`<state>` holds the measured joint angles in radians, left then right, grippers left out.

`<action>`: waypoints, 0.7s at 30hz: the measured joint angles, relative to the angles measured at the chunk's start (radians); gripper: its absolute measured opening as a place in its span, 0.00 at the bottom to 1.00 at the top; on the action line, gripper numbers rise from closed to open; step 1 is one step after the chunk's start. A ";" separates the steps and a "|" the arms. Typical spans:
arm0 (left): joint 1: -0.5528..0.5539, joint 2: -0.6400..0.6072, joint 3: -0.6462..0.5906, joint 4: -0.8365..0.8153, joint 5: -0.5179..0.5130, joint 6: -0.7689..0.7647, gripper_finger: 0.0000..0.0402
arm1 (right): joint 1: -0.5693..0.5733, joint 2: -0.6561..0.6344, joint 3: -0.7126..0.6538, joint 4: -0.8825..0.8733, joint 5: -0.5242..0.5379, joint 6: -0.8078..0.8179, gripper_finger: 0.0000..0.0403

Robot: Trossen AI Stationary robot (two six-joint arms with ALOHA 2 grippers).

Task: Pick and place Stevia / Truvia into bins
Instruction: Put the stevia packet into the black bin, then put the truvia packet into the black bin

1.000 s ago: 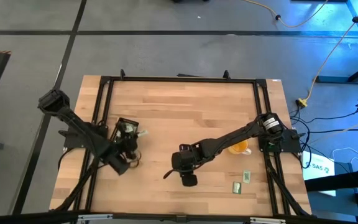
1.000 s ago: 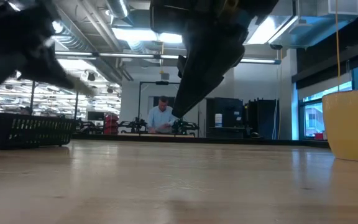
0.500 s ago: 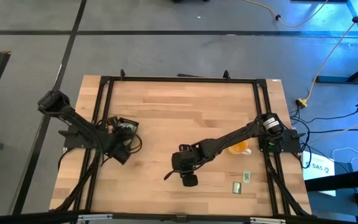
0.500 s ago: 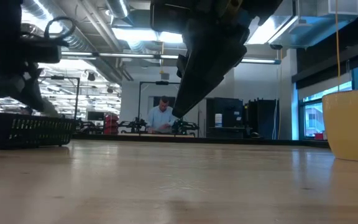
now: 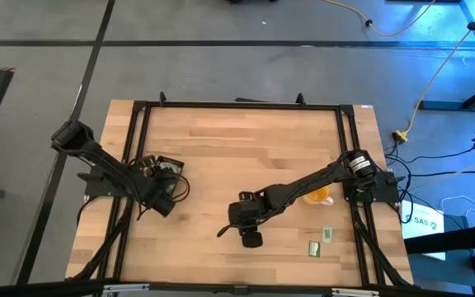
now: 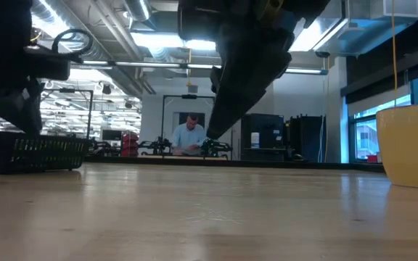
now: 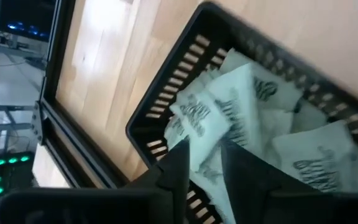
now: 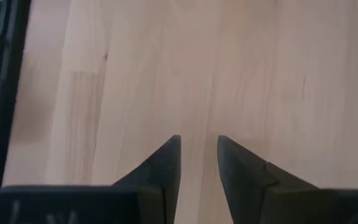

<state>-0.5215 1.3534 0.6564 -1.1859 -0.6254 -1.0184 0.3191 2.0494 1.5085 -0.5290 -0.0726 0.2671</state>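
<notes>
Pale butcher-block boards covered the table [image 5: 246, 148], and the black bin [image 7: 166, 99] sat at centre left of the high view so the left arm could reach it. Sachets [image 7: 241, 106] already lay heaped inside it; two more sachets [image 5: 320, 241] waited at lower right, near the yellow cup [image 5: 317, 196]. The left gripper [image 7: 202, 149] hung over the bin, fingers slightly parted and empty. The right gripper [image 8: 197, 146] hovered mid-table, likewise narrowly parted, holding nothing.
</notes>
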 joint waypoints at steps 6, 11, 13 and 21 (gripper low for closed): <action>0.000 -0.002 0.070 -0.005 0.005 0.042 0.26 | 0.014 -0.058 0.001 -0.060 0.001 0.052 0.27; -0.002 -0.002 0.130 0.045 0.025 0.009 0.25 | 0.076 -0.105 0.001 -0.189 0.000 0.188 0.27; -0.002 -0.002 0.136 0.128 0.023 0.010 0.24 | 0.115 -0.113 0.002 -0.244 0.001 0.248 0.27; -0.011 -0.002 0.137 0.630 0.024 0.278 0.22 | 0.300 -0.113 0.000 -0.344 0.037 0.478 0.27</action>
<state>-0.5321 1.3511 0.7937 -0.5559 -0.6012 -0.7404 0.6189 1.9362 1.5089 -0.8734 -0.0354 0.7453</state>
